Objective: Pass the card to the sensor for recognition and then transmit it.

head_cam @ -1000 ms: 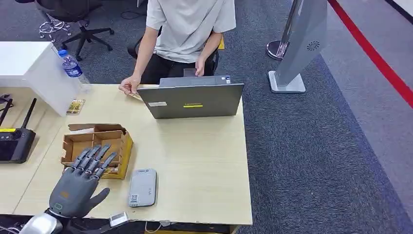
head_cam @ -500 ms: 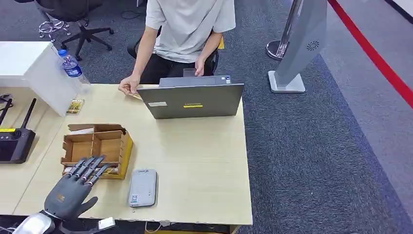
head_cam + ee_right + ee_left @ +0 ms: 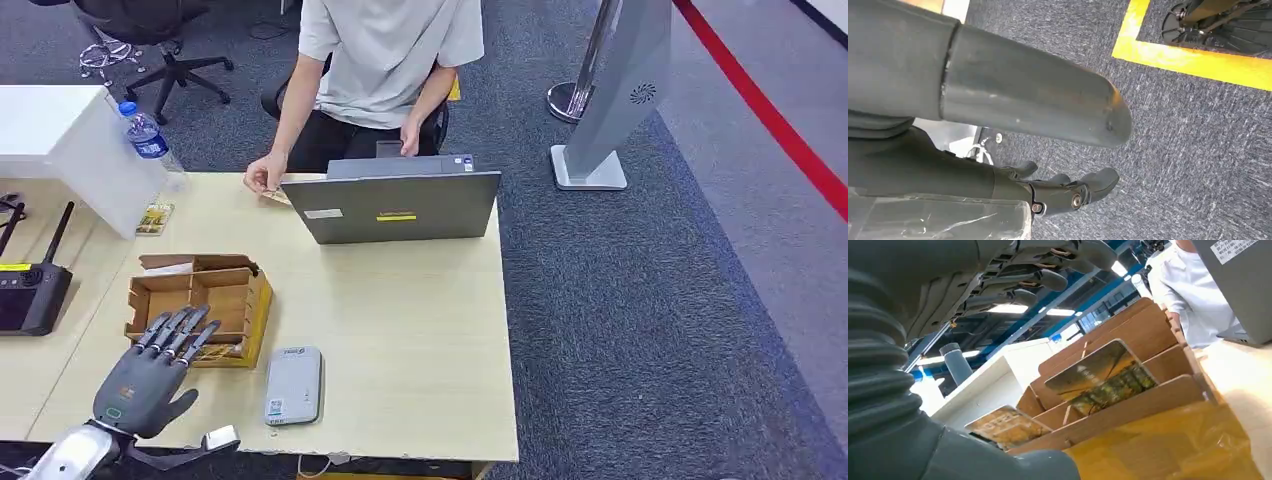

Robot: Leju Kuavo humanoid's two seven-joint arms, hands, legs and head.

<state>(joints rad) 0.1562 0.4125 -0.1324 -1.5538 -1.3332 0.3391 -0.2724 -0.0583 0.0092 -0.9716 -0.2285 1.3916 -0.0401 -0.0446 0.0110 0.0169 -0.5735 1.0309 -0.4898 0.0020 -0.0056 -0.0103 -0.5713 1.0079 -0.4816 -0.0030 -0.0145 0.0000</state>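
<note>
one hand in reach of the cards, fingers straight and holding nothing

one left hand (image 3: 145, 378) hovers at the table's (image 3: 420, 330) near left edge, fingers spread and pointing away from the robot over the near wall of the cardboard box (image 3: 200, 300). two cards lean in the box: the nearer card (image 3: 1005, 425) sits just beyond the thumb, the farther card (image 3: 1103, 377) one compartment on, long sides running across. the grey sensor (image 3: 293, 385) lies flat, just right of the hand. right hand (image 3: 1068, 192) hangs off the table, fingers loosely curled, empty.

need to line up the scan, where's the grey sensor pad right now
In the head view the sensor pad lies flat near the table's front edge, just right of the cardboard box and the left hand.
</note>
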